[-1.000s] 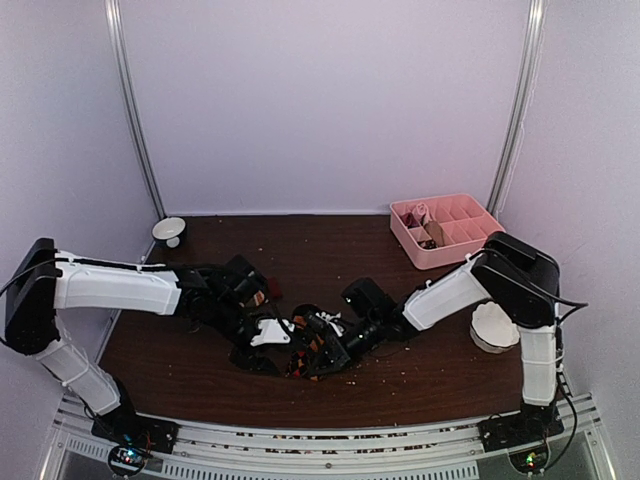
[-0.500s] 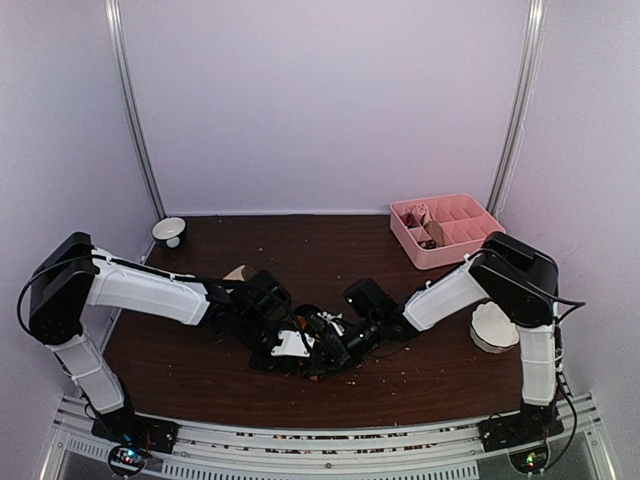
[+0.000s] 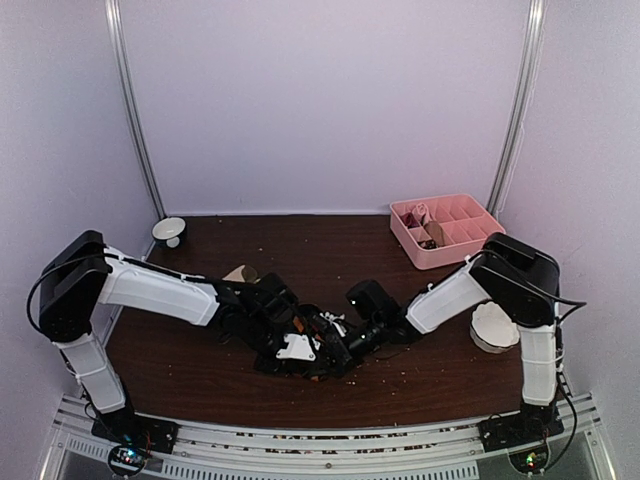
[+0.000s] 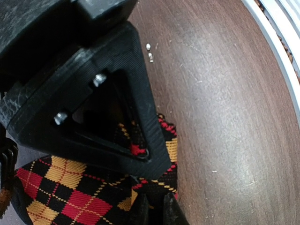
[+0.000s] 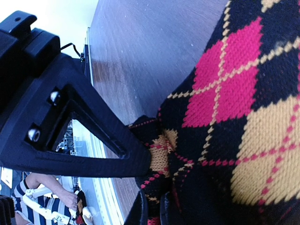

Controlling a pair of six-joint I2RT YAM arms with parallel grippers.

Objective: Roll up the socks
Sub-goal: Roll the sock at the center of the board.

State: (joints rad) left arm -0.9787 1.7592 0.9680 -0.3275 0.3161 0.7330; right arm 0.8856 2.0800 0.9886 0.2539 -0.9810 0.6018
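Much of the dark brown wooden counter (image 3: 330, 255) lies bare at the back; its front edge runs near the work; one black fabric sock with red and orange argyle diamonds (image 4: 70, 192) sits bunched at centre-front; left pincer (image 4: 154, 213) narrowed onto its cloth; right pincer (image 5: 151, 208) clamped on it; one beige-tan sock (image 3: 240, 272) behind the left arm (image 3: 160, 292).

You see the argyle sock (image 5: 234, 93) as coarse knitted cloth, matt, its stitches plain. The table (image 4: 225, 93) looks like dark wood grain with a faint sheen. The fingers (image 4: 143, 93) of the left gripper (image 4: 155, 211) are matt black plastic, finely ribbed, with bright metal screws (image 4: 99, 79).
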